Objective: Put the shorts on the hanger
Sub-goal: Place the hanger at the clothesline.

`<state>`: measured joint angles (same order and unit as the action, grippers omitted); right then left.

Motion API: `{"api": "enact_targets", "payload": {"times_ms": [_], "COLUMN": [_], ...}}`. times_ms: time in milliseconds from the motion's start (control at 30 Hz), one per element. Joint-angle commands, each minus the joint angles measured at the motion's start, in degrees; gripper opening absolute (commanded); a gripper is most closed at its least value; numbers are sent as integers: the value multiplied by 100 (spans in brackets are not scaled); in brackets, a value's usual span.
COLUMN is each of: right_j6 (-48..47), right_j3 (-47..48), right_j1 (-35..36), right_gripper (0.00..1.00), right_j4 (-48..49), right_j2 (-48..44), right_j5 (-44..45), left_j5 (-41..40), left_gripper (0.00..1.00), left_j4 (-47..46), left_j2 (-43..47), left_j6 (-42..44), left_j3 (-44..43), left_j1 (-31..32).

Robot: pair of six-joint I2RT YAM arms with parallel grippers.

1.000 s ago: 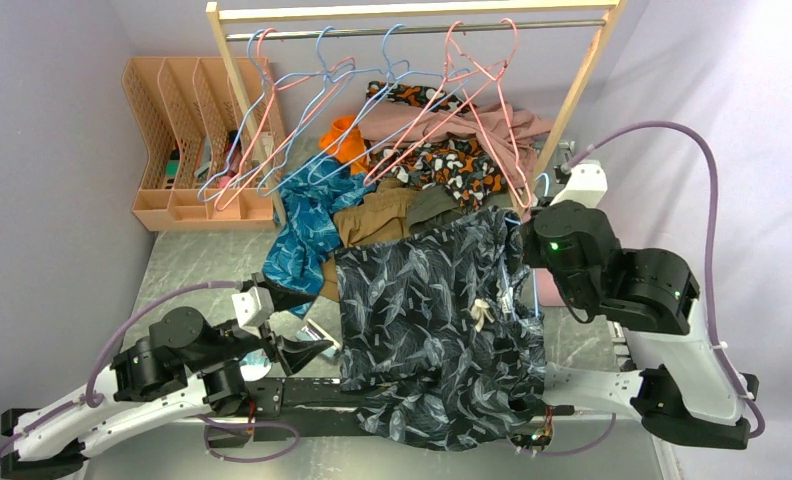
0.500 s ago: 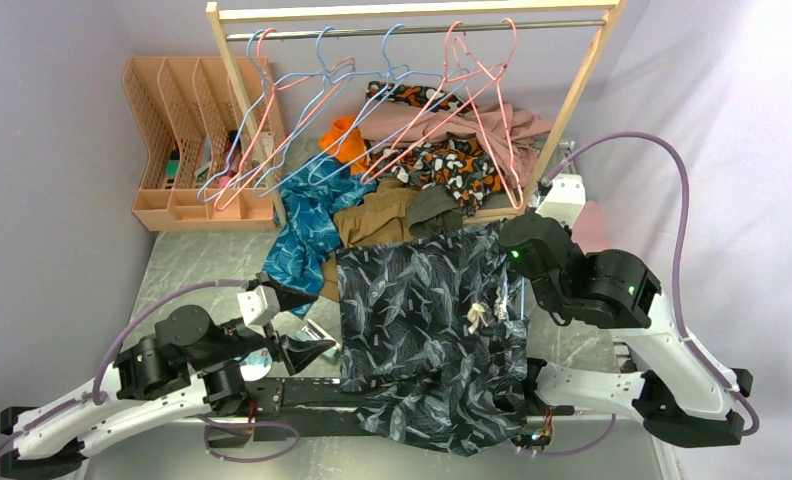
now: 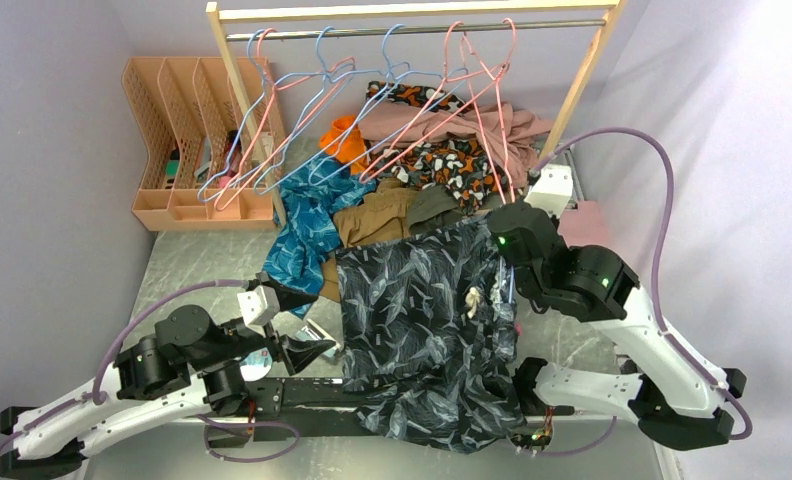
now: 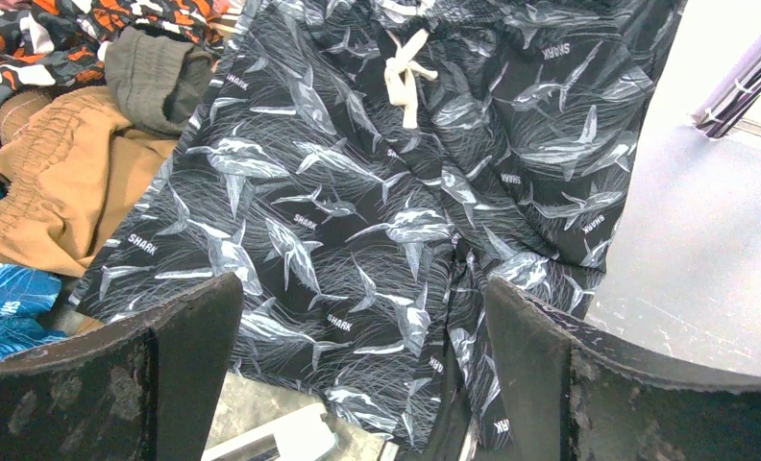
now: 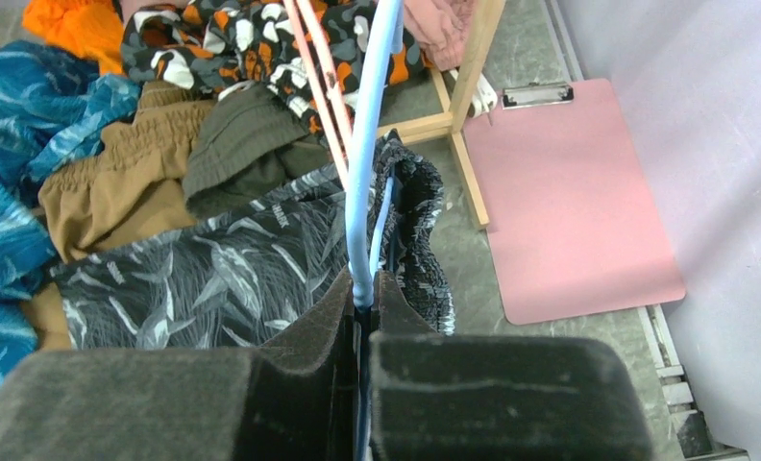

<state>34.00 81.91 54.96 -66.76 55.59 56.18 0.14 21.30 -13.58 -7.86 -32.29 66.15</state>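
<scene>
The shorts (image 3: 422, 320), dark with a pale grey print and a white drawstring (image 4: 403, 72), hang spread out at the table's middle, their lower edge draped over the near edge. My right gripper (image 5: 362, 288) is shut on the thin light-blue wire of the hanger (image 5: 365, 173), which rises from the fingertips. The waistband corner of the shorts (image 5: 420, 221) wraps round that wire just past the fingertips. My left gripper (image 4: 357, 298) stands open, low at the shorts' left edge, with the fabric in front of it and nothing between its fingers.
A wooden rack (image 3: 412, 12) with several pink and blue wire hangers stands at the back. Under it lie a teal garment (image 3: 307, 215), a brown garment (image 3: 372, 215) and orange-patterned cloth (image 3: 452, 160). A pink file rack (image 3: 187, 140) is back left, a pink clipboard (image 5: 569, 192) at the right.
My right arm has swung left, carrying the hanger, and the shorts' right edge has moved left with it. The left arm has not moved.
</scene>
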Motion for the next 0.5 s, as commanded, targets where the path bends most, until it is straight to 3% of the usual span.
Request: {"api": "enact_targets", "payload": {"times_ms": [0, 467], "right_j6": [-546, -1341], "right_j3": [-81, -1316], "right_j1": [-511, -3063], "right_gripper": [0, 0], "right_j4": [971, 2574], "right_j2": [125, -245], "right_j5": [-173, -2144], "left_j5": [43, 21], "left_gripper": [99, 99], "left_j4": [-65, -55], "left_j2": [-35, 53], "left_j6": [-21, -25], "left_j3": [14, 26], "left_j1": [-23, -23]}}
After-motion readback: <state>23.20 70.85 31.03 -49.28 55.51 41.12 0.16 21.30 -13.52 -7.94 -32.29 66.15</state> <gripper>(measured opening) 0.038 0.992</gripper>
